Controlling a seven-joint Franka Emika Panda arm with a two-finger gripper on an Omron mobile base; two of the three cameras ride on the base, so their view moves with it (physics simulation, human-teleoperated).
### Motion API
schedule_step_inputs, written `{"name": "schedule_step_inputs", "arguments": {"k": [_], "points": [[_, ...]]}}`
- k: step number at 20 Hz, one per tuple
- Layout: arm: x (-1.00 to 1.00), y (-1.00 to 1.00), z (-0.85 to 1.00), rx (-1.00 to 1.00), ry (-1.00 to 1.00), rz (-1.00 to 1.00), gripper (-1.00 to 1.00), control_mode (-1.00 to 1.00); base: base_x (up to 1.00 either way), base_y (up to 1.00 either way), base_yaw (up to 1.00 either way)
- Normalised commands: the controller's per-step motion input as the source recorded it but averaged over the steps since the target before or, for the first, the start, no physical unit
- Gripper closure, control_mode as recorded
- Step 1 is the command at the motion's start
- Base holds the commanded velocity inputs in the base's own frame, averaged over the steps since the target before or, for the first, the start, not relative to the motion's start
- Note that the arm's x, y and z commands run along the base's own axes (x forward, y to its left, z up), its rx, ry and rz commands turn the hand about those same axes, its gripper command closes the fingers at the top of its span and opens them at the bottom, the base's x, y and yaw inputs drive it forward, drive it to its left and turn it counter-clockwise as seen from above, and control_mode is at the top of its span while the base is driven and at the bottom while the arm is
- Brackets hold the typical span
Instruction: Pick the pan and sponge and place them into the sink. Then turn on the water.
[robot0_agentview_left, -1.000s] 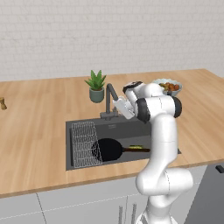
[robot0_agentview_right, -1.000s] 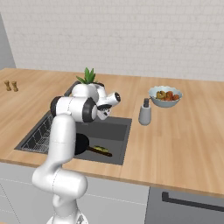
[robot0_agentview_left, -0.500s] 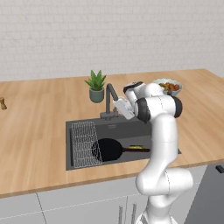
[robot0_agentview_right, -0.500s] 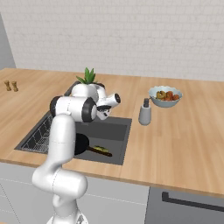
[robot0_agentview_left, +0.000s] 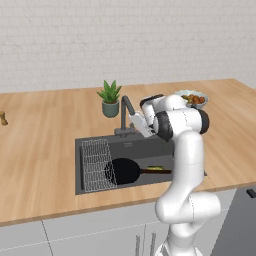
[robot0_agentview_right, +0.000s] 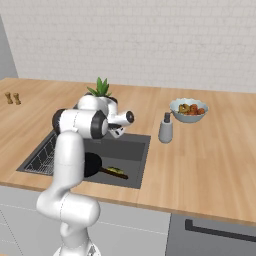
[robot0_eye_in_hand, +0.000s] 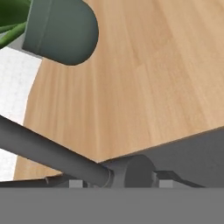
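From the right base camera, my own white arm covers most of the flat round black frying pan (robot0_agentview_right: 93, 164) and the left part of the dark grey recessed sink (robot0_agentview_right: 135, 150); the dark angular tap is hidden behind my wrist there. The small yellow-green sponge (robot0_agentview_right: 116, 171) is too small to make out in detail. In my hand view, the grey-green plant pot (robot0_eye_in_hand: 61, 30) is cut off by the top edge, and the dark tap neck (robot0_eye_in_hand: 48, 152) runs out past the left edge. My gripper (robot0_agentview_left: 136, 121) sits beside the tap, its jaws too small to judge.
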Motion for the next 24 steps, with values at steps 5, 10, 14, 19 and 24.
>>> {"name": "schedule_step_inputs", "arguments": {"k": [5,10,14,19,24], "points": [[0.35,0.00,-0.49,0.13,0.05,-0.01,1.00,-1.00,0.00,0.00,0.00],[0.28,0.00,-0.47,0.12,0.06,0.00,1.00,-1.00,0.00,0.00,0.00],[0.18,0.00,-0.47,0.14,0.07,-0.04,1.00,-1.00,0.00,0.00,0.00],[0.16,-0.01,-0.53,0.11,0.13,-0.08,1.00,-1.00,0.00,0.00,0.00],[0.17,-0.03,-0.65,0.10,0.17,-0.20,1.00,-1.00,0.00,0.00,0.00]]}}
